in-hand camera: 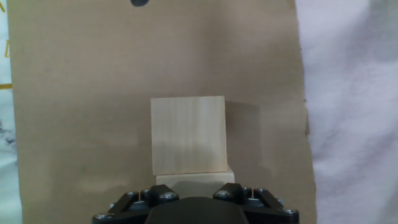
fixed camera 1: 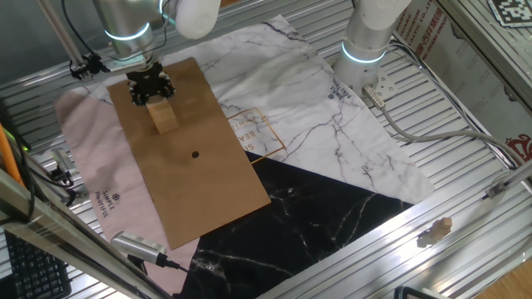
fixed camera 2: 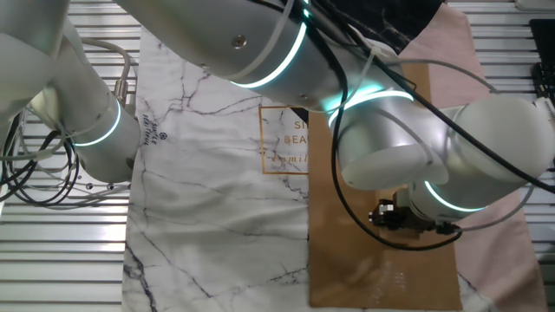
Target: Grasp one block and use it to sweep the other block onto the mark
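Note:
My gripper point(fixed camera 1: 150, 90) stands over the far end of a brown board point(fixed camera 1: 208, 199). In the hand view it point(in-hand camera: 194, 190) is shut on a pale wooden block point(in-hand camera: 194, 177), of which only the top edge shows. A second pale wooden block point(in-hand camera: 188, 134) lies directly ahead of the held one and touches it. In one fixed view the two blocks point(fixed camera 1: 163, 116) read as one long pale shape below the gripper. The mark, a small black dot point(fixed camera 1: 195, 154), lies on the board further along; it also shows at the top edge of the hand view point(in-hand camera: 140, 2). The other fixed view hides the blocks behind the arm.
The board lies on a pink cloth point(fixed camera 1: 83, 166) and a white marble sheet point(fixed camera 1: 332, 124) with an orange printed square point(fixed camera 1: 262, 133). A black marble sheet point(fixed camera 1: 316, 224) is nearer the front. A second arm's base point(fixed camera 1: 366, 50) stands at the back. A metal tool point(fixed camera 1: 137, 245) lies at the front left.

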`<state>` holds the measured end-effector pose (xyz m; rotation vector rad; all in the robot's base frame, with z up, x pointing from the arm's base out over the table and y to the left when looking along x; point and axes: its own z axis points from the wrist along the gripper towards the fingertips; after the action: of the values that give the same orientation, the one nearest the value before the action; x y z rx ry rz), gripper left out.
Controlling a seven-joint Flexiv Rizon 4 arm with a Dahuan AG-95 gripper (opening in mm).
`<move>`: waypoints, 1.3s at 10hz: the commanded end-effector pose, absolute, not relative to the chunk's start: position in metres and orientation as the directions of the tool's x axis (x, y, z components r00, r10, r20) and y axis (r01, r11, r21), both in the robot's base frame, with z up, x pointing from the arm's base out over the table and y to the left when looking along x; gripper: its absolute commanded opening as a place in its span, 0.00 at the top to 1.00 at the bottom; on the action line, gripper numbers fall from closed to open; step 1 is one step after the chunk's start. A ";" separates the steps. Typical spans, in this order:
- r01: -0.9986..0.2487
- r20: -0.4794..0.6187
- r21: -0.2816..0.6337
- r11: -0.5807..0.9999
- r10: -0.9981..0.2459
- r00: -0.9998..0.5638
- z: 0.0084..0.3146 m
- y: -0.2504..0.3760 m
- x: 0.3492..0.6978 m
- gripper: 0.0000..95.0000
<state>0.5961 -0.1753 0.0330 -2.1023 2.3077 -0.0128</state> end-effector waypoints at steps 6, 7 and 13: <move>-0.996 -0.009 -0.022 0.084 -0.996 -0.084 0.031 -0.171 0.594 1.00; -0.996 -0.009 -0.023 0.084 -0.996 -0.083 0.031 -0.171 0.594 1.00; -0.998 -0.007 -0.026 0.060 -0.998 -0.060 0.030 -0.169 0.593 1.00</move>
<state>0.5937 -0.1689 0.0297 -2.1451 2.2644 -0.0241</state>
